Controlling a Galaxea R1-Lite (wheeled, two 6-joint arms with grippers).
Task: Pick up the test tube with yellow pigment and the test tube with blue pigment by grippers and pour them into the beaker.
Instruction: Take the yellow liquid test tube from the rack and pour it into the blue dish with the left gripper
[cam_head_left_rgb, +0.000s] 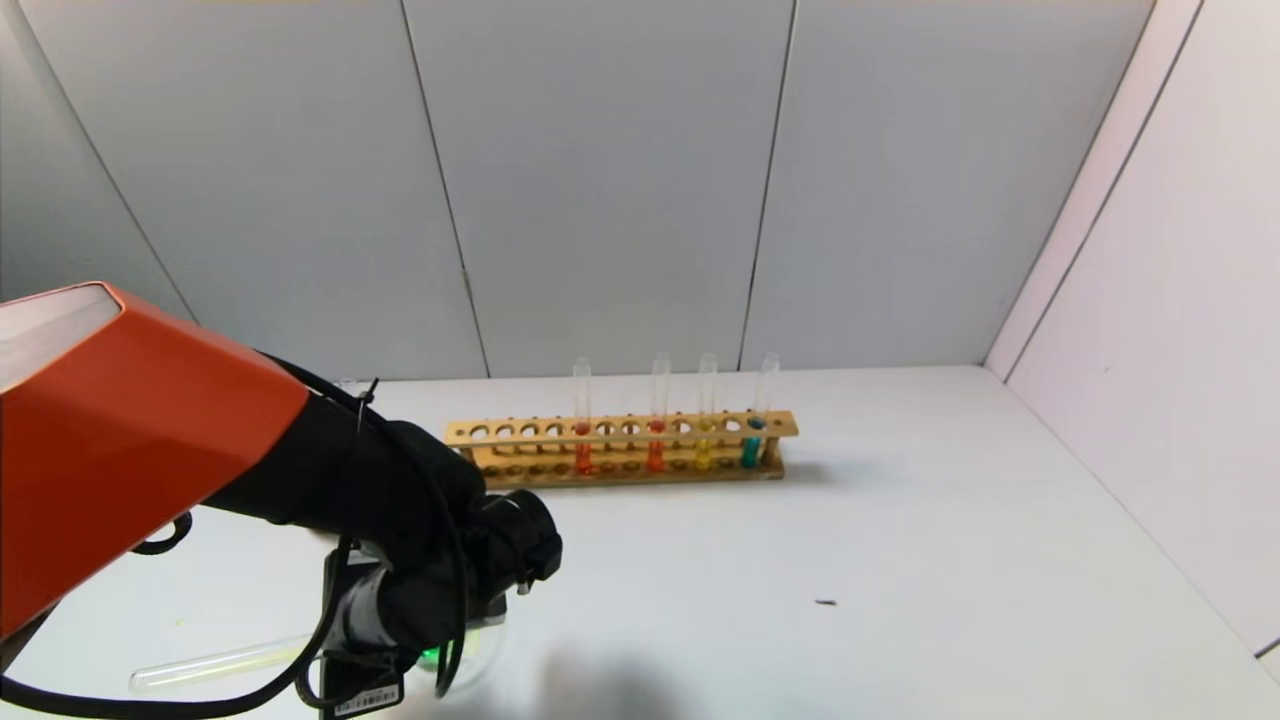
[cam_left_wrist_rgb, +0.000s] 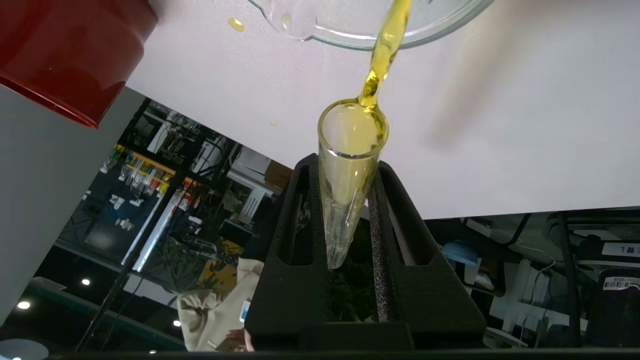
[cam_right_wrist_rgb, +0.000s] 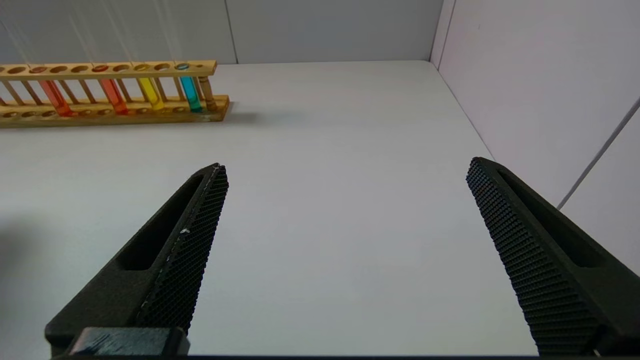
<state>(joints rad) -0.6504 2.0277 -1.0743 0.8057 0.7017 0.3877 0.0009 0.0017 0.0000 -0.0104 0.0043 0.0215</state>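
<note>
1. Near the front-left of the white table, the bulky black left gripper pinches a slender clear glass test tube with yellow pigment between its fingers — mouth tipped toward the low, wide clear glass beaker.
2. A yellow stream runs from the tube's mouth over the beaker's rim.
3. Beside the beaker stands a dark red opaque cup.
4. Farther back, the wooden rack holds the slender test tube with blue pigment at its right end — next to another yellow tube.
5. The black right gripper hovers over bare table, fingers spread wide, holding nothing.
</note>
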